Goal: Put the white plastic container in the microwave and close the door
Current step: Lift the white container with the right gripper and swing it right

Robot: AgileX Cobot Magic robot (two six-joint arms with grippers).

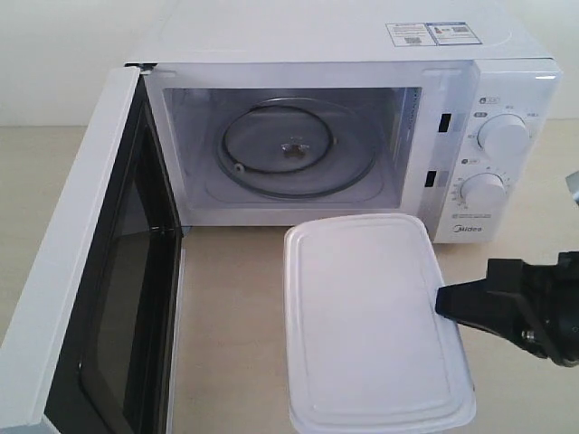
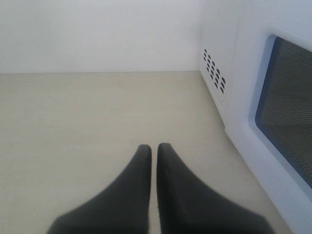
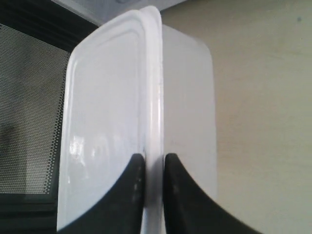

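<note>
**Exterior view.** The microwave (image 1: 362,41) stands with its door (image 1: 81,271) swung fully out to the left, so the glass turntable (image 1: 289,149) is exposed. The container (image 1: 371,316), lid on, is in front of the cavity and toward its right side, outside the opening. It is held clear of the tabletop (image 1: 231,316). The right tool (image 1: 445,303) meets the container at the middle of its right long edge.

**Left wrist view.** The left tool (image 2: 154,151) is narrow, its fingers almost together with nothing between them. It hangs over bare tabletop, beside the door's outer face (image 2: 287,112).

**Right wrist view.** The right tool (image 3: 154,158) is clamped on the container's (image 3: 107,97) projecting lid rim, one finger on either face.

**Step in hand: carrying the container into the cavity.** A one-sided grip on a thin rim will probably let the far side sag, or pull the lid loose. The carry should therefore be slow and level. The container should be raised enough to clear the cavity sill, shifted left toward the turntable's centre, and set down flat before release. The left tool is well placed for closing the door afterwards.
</note>
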